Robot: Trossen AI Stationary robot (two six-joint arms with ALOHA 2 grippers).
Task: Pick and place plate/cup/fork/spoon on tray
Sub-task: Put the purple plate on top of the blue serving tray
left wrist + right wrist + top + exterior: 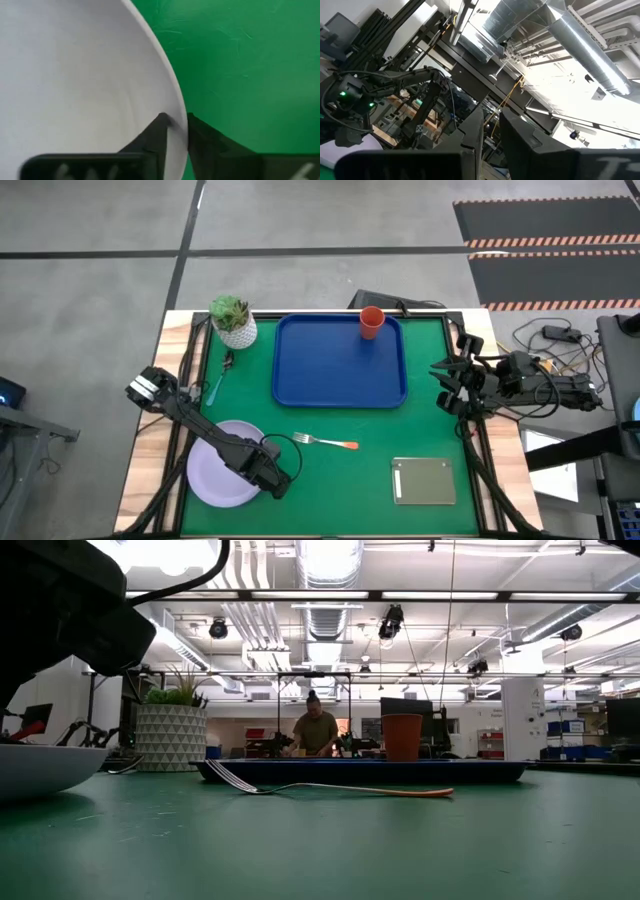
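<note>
The lavender plate (218, 476) lies at the table's near left. My left gripper (277, 480) is at its right rim, shut on it. The orange-red cup (371, 322) stands upright in the far right corner of the blue tray (330, 370). The fork (326, 443) lies flat on the green mat between plate and tray, its orange handle pointing right. The spoon (216, 386) lies by the plant pot, blue handle toward the near edge. My right gripper (443, 385) waits at the table's right edge, shut and empty, tipped up toward the ceiling (491, 122). My left gripper pinches the plate's rim (176, 112) on the plate's right side between its two fingers. One finger (159, 131) lies on the plate's inner face and the other (200, 135) outside the rim. In the low view the plate (40, 770) seems to sit on the mat.
A white pot with a green plant (233, 322) stands at the far left, next to the tray. A grey flat slab (425, 480) lies at the near right. A person (316, 730) shows in the room beyond the table.
</note>
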